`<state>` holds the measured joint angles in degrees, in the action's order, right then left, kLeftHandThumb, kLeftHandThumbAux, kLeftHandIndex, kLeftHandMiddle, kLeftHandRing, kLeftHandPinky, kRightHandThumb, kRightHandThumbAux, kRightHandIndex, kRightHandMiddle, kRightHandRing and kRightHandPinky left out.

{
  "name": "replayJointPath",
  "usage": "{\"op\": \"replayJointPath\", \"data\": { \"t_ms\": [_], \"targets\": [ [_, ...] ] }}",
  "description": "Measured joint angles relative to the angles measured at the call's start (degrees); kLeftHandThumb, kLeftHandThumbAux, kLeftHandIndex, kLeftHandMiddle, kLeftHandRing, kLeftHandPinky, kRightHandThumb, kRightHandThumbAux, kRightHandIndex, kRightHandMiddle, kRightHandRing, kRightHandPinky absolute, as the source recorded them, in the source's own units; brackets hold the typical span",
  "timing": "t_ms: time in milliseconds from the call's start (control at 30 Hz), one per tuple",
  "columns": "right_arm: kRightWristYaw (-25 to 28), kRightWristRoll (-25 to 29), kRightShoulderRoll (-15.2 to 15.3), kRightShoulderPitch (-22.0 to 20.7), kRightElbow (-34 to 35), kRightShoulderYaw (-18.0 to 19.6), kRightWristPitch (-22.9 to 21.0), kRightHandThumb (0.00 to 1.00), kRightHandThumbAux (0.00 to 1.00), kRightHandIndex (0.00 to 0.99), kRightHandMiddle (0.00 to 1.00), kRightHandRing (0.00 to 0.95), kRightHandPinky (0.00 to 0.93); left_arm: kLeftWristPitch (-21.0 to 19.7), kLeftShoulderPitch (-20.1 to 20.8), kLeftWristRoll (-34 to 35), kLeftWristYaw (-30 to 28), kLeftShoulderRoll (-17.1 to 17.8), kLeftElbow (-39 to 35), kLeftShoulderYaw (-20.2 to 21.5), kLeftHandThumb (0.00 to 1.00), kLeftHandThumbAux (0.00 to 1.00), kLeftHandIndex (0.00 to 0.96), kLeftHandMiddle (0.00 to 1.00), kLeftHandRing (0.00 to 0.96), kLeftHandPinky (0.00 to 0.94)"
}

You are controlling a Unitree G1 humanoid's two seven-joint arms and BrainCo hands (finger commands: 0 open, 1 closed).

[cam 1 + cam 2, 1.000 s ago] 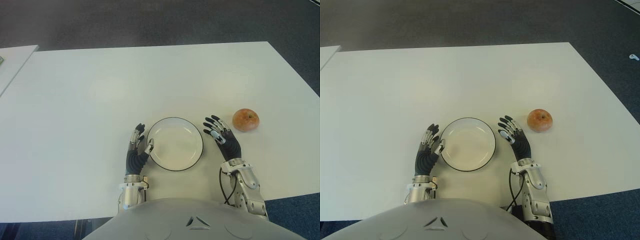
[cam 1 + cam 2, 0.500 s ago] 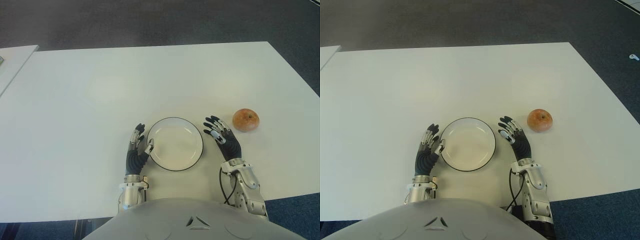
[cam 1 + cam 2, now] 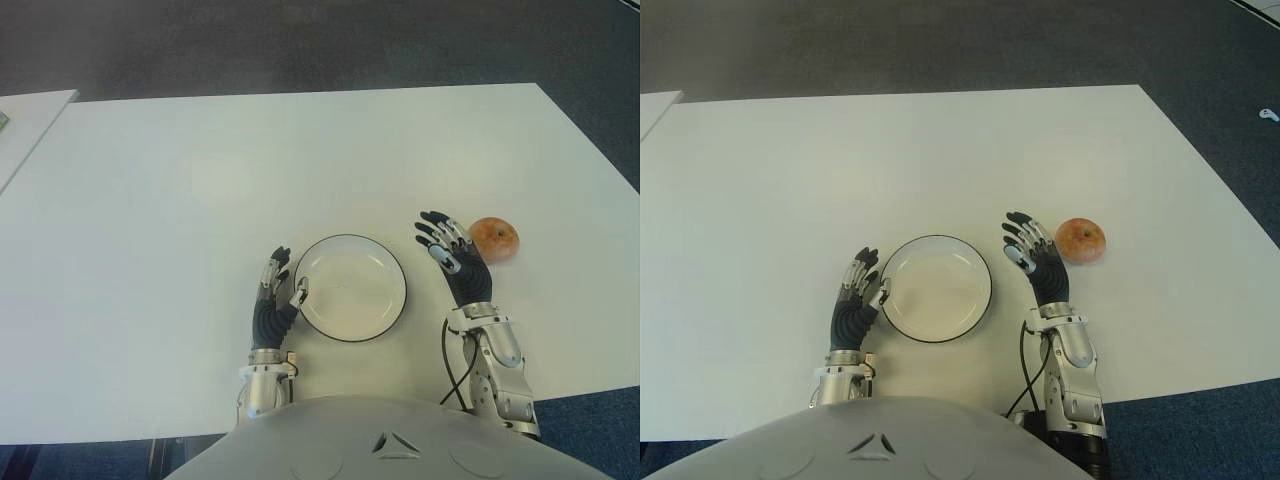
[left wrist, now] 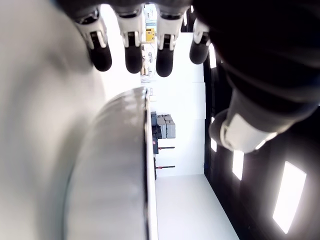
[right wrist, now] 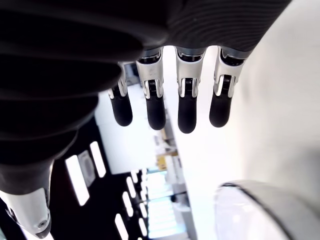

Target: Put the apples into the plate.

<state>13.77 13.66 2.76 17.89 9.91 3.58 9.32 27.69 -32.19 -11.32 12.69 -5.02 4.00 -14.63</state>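
Observation:
One reddish-orange apple (image 3: 494,239) sits on the white table (image 3: 200,180), to the right of a white plate (image 3: 351,288) with a dark rim; the plate holds nothing. My right hand (image 3: 447,252) is raised just left of the apple, fingers spread and empty, with a small gap between its fingertips and the fruit. In the right wrist view the straight fingers (image 5: 186,107) hold nothing and the plate's rim (image 5: 250,192) shows. My left hand (image 3: 275,295) shows beside the plate's left edge, fingers relaxed and empty.
A second white table's corner (image 3: 25,115) shows at the far left. Dark carpet (image 3: 300,40) lies beyond the table's far edge and off its right side.
My right hand has lifted and moved forward and to the right, closing most of the gap to the apple. Left hand, plate and apple have not moved.

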Motion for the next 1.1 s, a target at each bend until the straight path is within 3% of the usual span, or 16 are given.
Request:
{"op": "replayJointPath", "data": {
  "t_ms": [167, 233, 533, 833, 1000, 1100],
  "targets": [
    [-1.7, -4.1, -0.6, -1.8, 0.2, -0.8, 5.1, 0.495, 0.623, 0.242, 0.183, 0.153, 0.168, 0.3, 0.3, 0.0, 0.0, -0.1, 0.5, 0.0, 0.141, 0.643, 0.101, 0.139, 0.127, 0.145],
    [-3.0, -8.3, -0.2, -2.8, 0.4, -0.8, 7.6, 0.49, 0.623, 0.221, 0.172, 0.144, 0.16, 0.5, 0.6, 0.1, 0.0, -0.1, 0.7, 0.0, 0.14, 0.639, 0.104, 0.14, 0.128, 0.146],
    [-11.7, -28.9, 6.3, -6.5, 1.0, 0.4, 16.7, 0.431, 0.59, 0.122, 0.122, 0.098, 0.09, 1.4, 1.4, 0.1, 0.0, -0.1, 0.9, 0.1, 0.149, 0.648, 0.102, 0.143, 0.132, 0.141],
    [-17.6, -49.2, 14.2, -9.1, 2.4, 1.0, 15.7, 0.43, 0.481, 0.094, 0.049, 0.011, 0.007, 1.5, 1.6, 0.1, 0.0, -0.1, 0.9, 0.1, 0.164, 0.651, 0.102, 0.146, 0.139, 0.143],
    [-16.3, -61.0, 22.0, -12.0, 3.1, 1.8, 12.2, 0.428, 0.42, 0.066, 0.013, 0.001, 0.001, 1.5, 1.6, 0.1, 0.0, -0.2, 1.6, 0.0, 0.169, 0.644, 0.106, 0.147, 0.14, 0.144],
    [-14.2, -64.4, 26.6, -14.0, 3.5, 2.7, 9.4, 0.405, 0.391, 0.05, 0.004, 0.0, 0.0, 1.5, 1.6, 0.2, 0.0, -0.2, 1.8, -0.1, 0.17, 0.64, 0.105, 0.146, 0.139, 0.142]
  ]
}}
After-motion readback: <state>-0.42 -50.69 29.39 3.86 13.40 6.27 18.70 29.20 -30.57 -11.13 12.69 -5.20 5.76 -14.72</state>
